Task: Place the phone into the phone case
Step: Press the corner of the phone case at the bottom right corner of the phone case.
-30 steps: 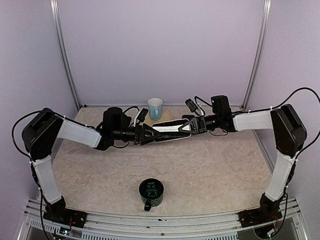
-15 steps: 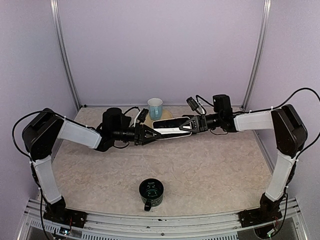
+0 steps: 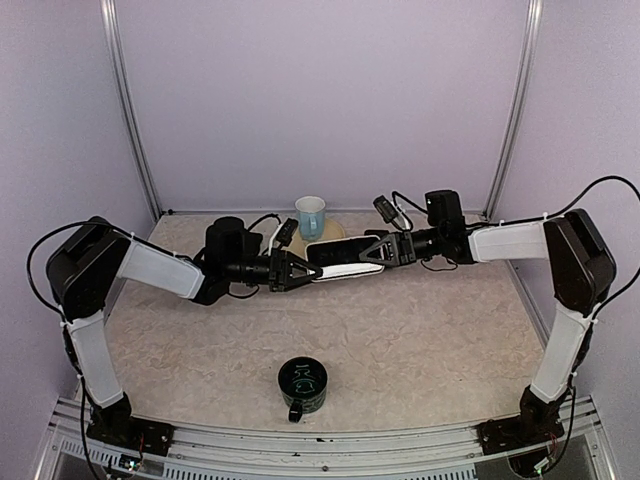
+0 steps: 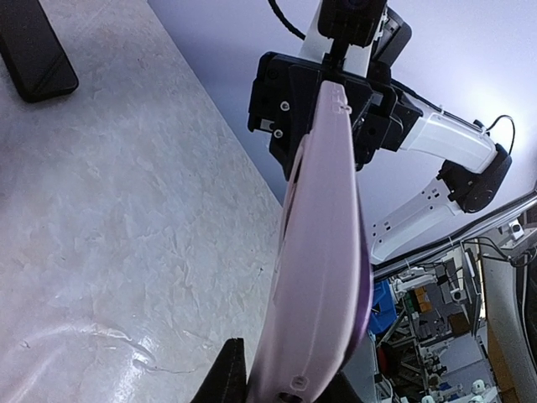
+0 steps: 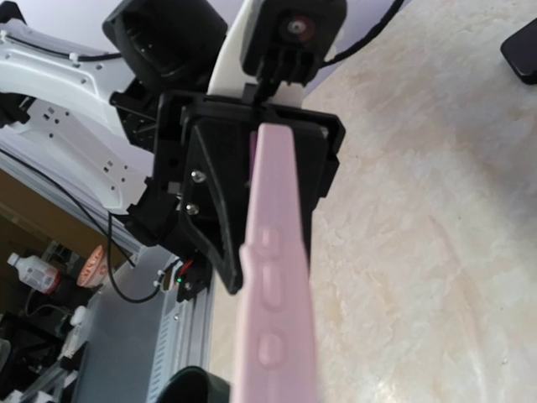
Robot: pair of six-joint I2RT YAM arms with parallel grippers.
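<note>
Pale lilac phone case (image 3: 345,262) hangs above the desk (image 3: 420,330), pinched at both ends: left end effector (image 3: 298,272) and right end effector (image 3: 372,250) each clamp narrowly on it, arms stretched inward, forearms roughly level. The dark phone (image 4: 33,46) sits in the case.

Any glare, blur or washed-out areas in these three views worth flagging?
Top external: even, soft light, no harsh shadows, sharp throughout, though the phone case is small. Left wrist: a glare patch on the table at lower left; the case is close but fairly crisp. Right wrist: the case's near end is blurred at the bottom, and the table looks washed out at right.
</note>
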